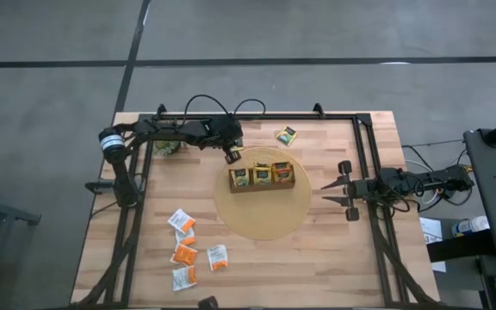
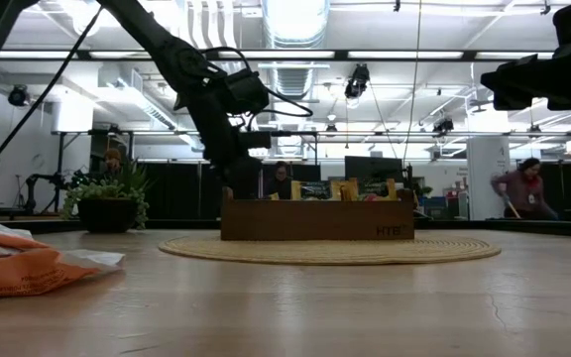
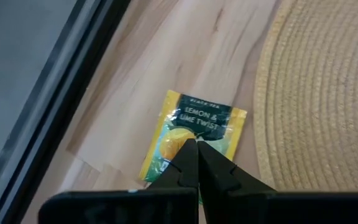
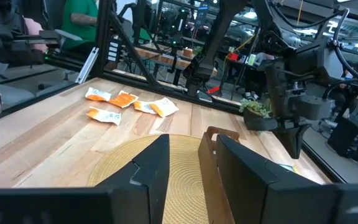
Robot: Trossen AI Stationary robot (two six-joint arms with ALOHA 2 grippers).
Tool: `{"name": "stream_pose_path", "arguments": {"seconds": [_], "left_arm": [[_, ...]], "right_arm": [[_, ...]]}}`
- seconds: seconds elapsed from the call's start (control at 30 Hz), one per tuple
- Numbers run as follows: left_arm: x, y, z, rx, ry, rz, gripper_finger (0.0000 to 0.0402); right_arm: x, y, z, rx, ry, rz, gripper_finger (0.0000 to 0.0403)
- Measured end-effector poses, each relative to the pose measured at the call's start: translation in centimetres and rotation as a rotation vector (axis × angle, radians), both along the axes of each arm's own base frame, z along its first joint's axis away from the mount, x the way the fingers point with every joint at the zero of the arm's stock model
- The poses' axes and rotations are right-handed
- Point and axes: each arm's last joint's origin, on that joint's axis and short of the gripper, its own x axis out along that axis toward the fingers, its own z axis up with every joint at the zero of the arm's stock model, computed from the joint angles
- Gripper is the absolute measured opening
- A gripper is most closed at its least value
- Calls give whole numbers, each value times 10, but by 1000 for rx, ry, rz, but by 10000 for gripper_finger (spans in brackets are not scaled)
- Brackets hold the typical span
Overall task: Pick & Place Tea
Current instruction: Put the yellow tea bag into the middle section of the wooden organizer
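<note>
Tea is partly sorted: three groups of sachets [image 1: 263, 176] stand in the tray [image 1: 263, 186]. The left tool [image 1: 231, 158], pressed together and empty, hangs beside it. The yellow sachet [image 3: 194, 132] on the tabletop [image 1: 334, 250] is judged next; spreading is needed.

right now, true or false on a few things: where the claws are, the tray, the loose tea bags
1. The left claw is shut, at the mat's far-left rim. True.
2. The right claw holds a sachet. False: it is open, empty, right of the mat.
3. The tray rests on the mat. True.
4. The orange-and-white sachets lie on the mat. False: on bare table, front left.
5. A lone yellow sachet lies beyond the mat. True.
</note>
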Motion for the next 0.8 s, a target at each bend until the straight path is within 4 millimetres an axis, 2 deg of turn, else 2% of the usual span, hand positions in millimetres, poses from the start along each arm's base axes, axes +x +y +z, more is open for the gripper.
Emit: {"name": "stream_pose_path", "arguments": {"seconds": [0.43, 0.8], "left_arm": [[-1, 0, 0, -31, -26, 70, 0], [2, -4, 0, -8, -11, 20, 0]], "right_arm": [[0, 0, 0, 0, 0, 0, 118], [0, 0, 0, 0, 0, 0, 130]]}}
